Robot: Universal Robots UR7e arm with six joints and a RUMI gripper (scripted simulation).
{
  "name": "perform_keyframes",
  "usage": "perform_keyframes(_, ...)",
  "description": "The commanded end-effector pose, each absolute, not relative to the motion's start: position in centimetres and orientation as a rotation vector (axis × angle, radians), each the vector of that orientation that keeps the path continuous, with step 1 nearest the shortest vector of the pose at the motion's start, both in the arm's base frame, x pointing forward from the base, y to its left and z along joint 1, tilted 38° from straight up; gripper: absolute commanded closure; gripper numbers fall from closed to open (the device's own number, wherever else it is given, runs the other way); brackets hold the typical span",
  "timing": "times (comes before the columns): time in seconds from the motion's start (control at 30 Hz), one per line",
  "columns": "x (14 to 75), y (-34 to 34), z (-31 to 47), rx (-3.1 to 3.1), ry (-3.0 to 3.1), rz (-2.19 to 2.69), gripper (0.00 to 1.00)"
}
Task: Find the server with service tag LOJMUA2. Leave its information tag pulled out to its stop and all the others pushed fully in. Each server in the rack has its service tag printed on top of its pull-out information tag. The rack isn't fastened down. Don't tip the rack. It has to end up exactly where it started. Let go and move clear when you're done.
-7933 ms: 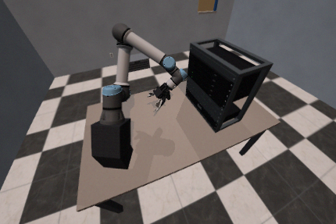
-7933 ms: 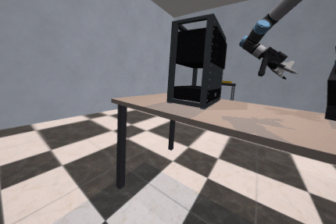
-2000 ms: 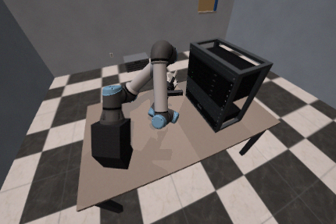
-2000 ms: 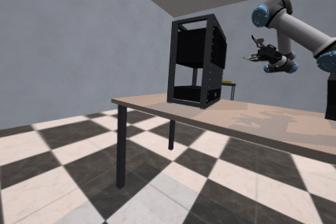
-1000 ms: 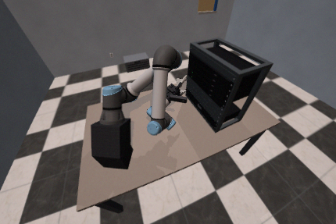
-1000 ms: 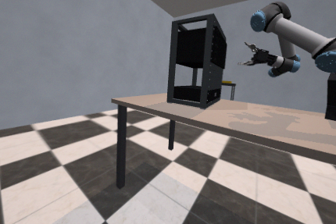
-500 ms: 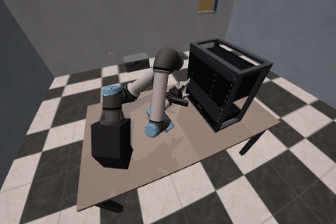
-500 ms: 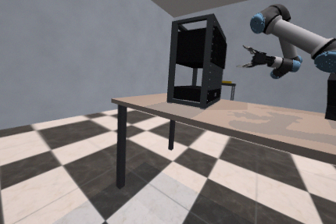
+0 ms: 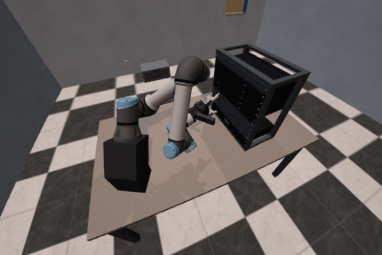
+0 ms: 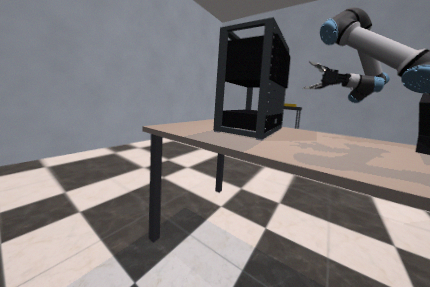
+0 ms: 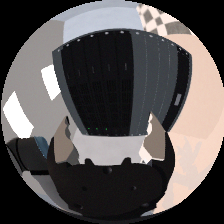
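A black open-frame server rack (image 9: 255, 91) stands on the right part of the tan table (image 9: 195, 163). Its front holds several stacked dark servers (image 11: 120, 85), seen rotated in the wrist view. No information tag shows clearly pulled out, and no service tag text is readable. My gripper (image 9: 209, 110) is open and empty. It hovers a short way in front of the rack's face, at mid height, and does not touch it. It also shows in the exterior view (image 10: 314, 77), apart from the rack (image 10: 252, 78), and its two fingers frame the rack's front in the wrist view (image 11: 111, 142).
The arm's black base block (image 9: 126, 162) stands at the table's left. A grey box (image 9: 155, 70) sits on the floor by the back wall. The rack stands near the table's right edge.
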State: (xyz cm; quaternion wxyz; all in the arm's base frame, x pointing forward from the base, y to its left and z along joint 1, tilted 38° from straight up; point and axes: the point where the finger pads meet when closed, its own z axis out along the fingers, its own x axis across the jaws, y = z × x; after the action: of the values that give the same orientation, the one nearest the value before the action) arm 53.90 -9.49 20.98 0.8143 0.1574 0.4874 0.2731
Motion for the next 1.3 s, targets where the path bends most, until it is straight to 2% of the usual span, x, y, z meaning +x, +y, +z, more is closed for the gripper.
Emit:
perform_keyframes(0.0, 54.3, -10.1, 20.0, 0.352, 1.068, 0.562, 0.00)
perform_keyframes(1.27, 55.6, -12.0, 15.8, 0.407, 1.186, 0.492, 0.00)
